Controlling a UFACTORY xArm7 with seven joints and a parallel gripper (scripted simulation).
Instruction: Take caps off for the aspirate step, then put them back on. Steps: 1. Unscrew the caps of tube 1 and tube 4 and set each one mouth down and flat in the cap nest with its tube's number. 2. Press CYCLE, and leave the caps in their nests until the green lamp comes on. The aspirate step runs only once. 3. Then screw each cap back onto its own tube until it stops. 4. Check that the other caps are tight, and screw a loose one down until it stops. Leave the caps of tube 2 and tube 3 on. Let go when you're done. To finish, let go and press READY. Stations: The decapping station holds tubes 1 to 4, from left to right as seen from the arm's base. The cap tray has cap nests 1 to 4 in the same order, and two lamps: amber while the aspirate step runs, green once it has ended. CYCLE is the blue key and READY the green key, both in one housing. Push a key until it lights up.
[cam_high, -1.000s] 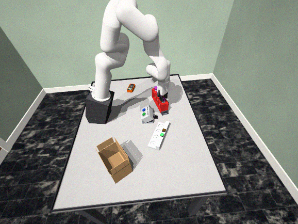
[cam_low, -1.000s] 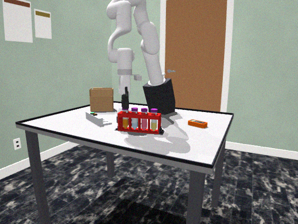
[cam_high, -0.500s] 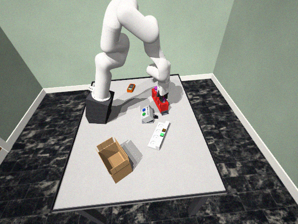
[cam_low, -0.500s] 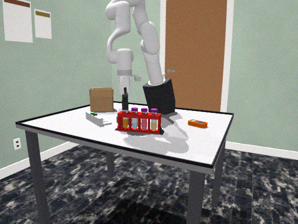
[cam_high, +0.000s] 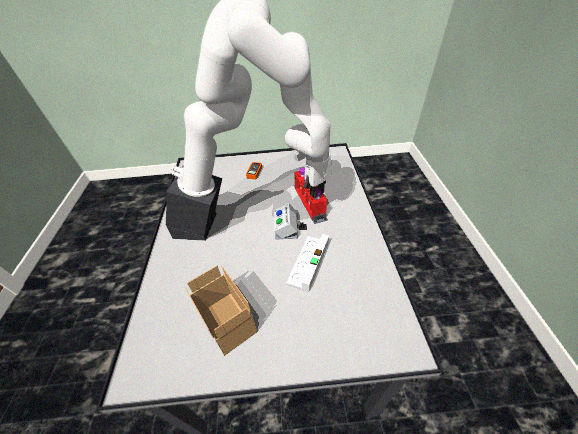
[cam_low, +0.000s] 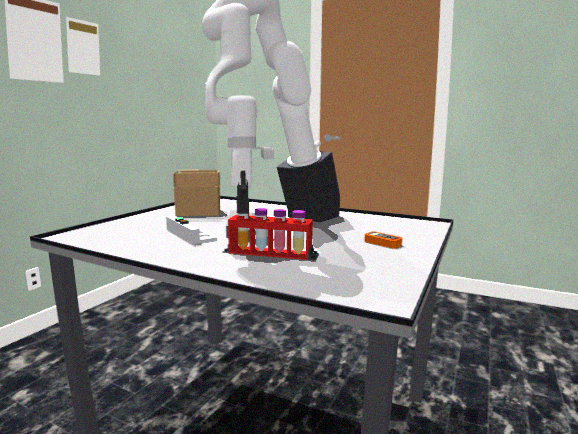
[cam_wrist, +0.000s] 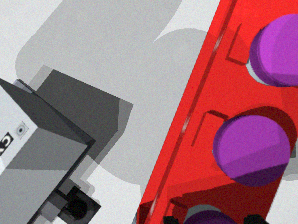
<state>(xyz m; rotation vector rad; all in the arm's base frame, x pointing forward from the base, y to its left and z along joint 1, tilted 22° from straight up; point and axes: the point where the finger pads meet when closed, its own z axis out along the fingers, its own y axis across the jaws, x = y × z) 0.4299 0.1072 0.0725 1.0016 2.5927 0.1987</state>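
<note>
A white table (cam_high: 350, 325) with a black rim carries everything. The white xArm (cam_high: 295, 60) rises from a black pedestal (cam_high: 187, 220) at the table's far left corner in the top view and arches over to the decapping station. An open cardboard box (cam_high: 235, 330) sits nearer the front of the table, well apart from the other items.

The decapping station is a red rack (cam_low: 270, 252) holding four tubes upright in a row. From the exterior view their contents read orange, pale blue, pink and yellow, left to right. The white cap tray (cam_high: 306, 286) lies just beyond the rack's near end in the top view, with a green lamp (cam_high: 314, 260) and an amber lamp (cam_high: 318, 251) on it. The grey key housing (cam_high: 286, 231) stands between the pedestal and the rack, with the blue CYCLE key (cam_high: 279, 212) above the green READY key (cam_high: 279, 220). An orange handheld meter (cam_high: 254, 170) lies near the table's back edge.

The gripper (cam_low: 243, 211) points straight down over the end tube nearest the cap tray, the one with orange liquid. It is clenched on that tube's purple cap (cam_wrist: 210, 218), which sits on the tube; the wrist view shows a dark fingertip (cam_wrist: 170, 219) on either side of it. The three other purple caps (cam_low: 280, 213) sit on their tubes.
</note>
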